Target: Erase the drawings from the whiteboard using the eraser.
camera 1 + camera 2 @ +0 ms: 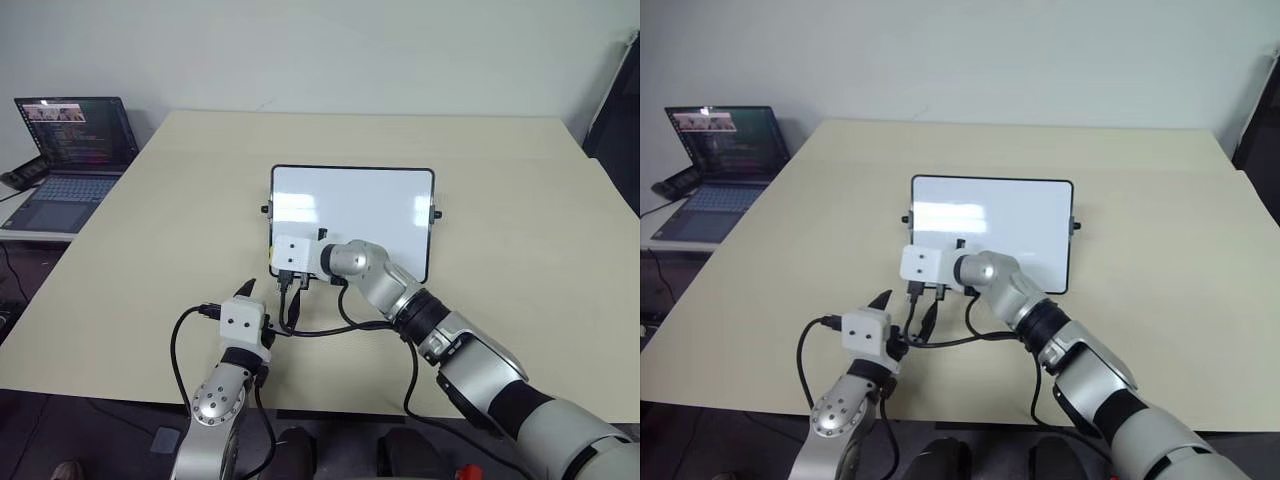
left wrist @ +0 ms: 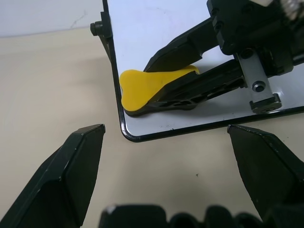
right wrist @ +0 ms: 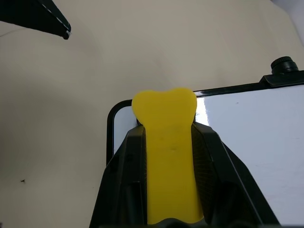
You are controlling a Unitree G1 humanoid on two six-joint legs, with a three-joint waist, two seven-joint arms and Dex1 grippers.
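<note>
The whiteboard [image 1: 370,205] stands on the middle of the table, glossy white in a thin black frame. My right gripper [image 3: 166,130] is shut on the yellow eraser [image 2: 142,88]. The eraser's dark base rests against the board just inside its lower left corner. My left gripper [image 2: 165,130] is open with nothing between its fingers. It hovers level over the table a little in front of that same corner. The drawings are hidden; the part of the board that I see is plain white with some glare.
The beige table [image 1: 500,300] stretches wide to the right of the board and behind it. An open laptop [image 1: 70,150] sits on a side surface at the far left. Black cables [image 1: 300,325] hang between my two wrists.
</note>
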